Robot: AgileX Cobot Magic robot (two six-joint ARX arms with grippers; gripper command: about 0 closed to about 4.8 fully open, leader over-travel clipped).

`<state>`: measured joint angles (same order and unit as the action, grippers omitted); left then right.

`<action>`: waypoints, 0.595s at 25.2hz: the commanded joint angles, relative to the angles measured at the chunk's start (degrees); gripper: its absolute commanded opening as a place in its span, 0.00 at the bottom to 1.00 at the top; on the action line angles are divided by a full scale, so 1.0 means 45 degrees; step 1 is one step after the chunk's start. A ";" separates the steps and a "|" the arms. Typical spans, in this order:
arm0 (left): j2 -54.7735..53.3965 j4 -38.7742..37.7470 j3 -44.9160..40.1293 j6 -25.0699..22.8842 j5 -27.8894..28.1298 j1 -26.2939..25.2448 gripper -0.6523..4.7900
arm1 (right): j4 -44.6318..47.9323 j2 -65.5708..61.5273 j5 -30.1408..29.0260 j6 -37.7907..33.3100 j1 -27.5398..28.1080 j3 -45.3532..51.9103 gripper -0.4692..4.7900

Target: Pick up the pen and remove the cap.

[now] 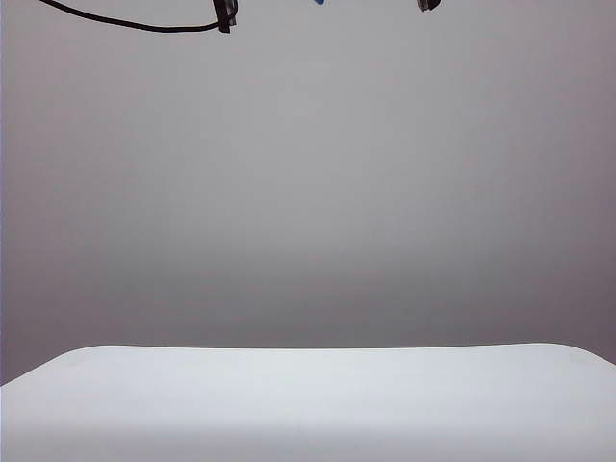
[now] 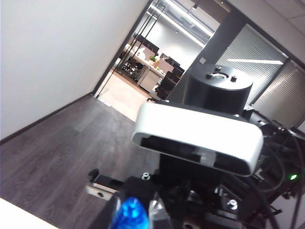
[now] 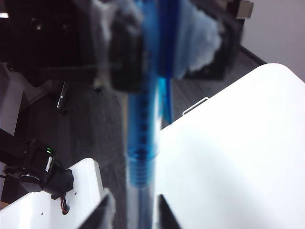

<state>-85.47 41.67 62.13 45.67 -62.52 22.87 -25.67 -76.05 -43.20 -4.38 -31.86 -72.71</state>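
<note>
The pen (image 3: 141, 143) hangs in the air between both grippers, high above the white table (image 1: 308, 404). My left gripper (image 2: 136, 209) is shut on its rounded blue end (image 2: 129, 215). In the right wrist view the left gripper (image 3: 152, 47) is a blurred dark block round the cap (image 3: 143, 119), whose blue clip (image 3: 167, 90) runs alongside it. The cap sits on the pen. My right gripper (image 3: 135, 212) straddles the clear barrel (image 3: 140, 205) with narrow gaps on both sides, so it is open. The exterior view shows only slivers of the left gripper (image 1: 227, 13), the pen (image 1: 319, 2) and the right gripper (image 1: 428, 5) at its top edge.
A black cable (image 1: 125, 21) loops from the left arm at the top of the exterior view. The right arm's wrist camera (image 2: 198, 138) faces the left gripper closely. A white robot base (image 3: 47, 200) and dark floor (image 3: 95, 129) lie beside the table's edge (image 3: 195, 106).
</note>
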 commanded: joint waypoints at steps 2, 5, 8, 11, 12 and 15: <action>0.0034 0.0797 0.0044 0.0636 -0.0121 0.0019 0.11 | 0.0233 0.0034 -0.0097 0.0044 -0.0092 -0.0063 0.35; 0.0034 0.0816 0.0044 0.0811 -0.0170 0.0019 0.11 | 0.0345 0.0034 -0.0102 0.0049 -0.0092 -0.0063 0.35; 0.0034 0.0748 0.0039 0.0957 -0.0228 0.0019 0.11 | 0.0529 0.0034 -0.0194 0.0039 -0.0160 -0.0063 0.34; 0.0034 0.0758 0.0039 0.1054 -0.0379 0.0034 0.11 | 0.0432 0.0034 -0.0194 0.0039 -0.0170 -0.0063 0.11; 0.0034 0.0758 0.0039 0.1117 -0.0423 0.0034 0.11 | 0.0437 0.0034 -0.0194 0.0039 -0.0170 -0.0063 0.10; 0.0034 0.0758 0.0039 0.1239 -0.0602 0.0034 0.11 | 0.0427 0.0034 -0.0209 0.0039 -0.0170 -0.0063 0.09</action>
<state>-85.47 44.86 62.13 50.00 -64.31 22.98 -24.77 -76.09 -43.79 -4.95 -32.53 -72.71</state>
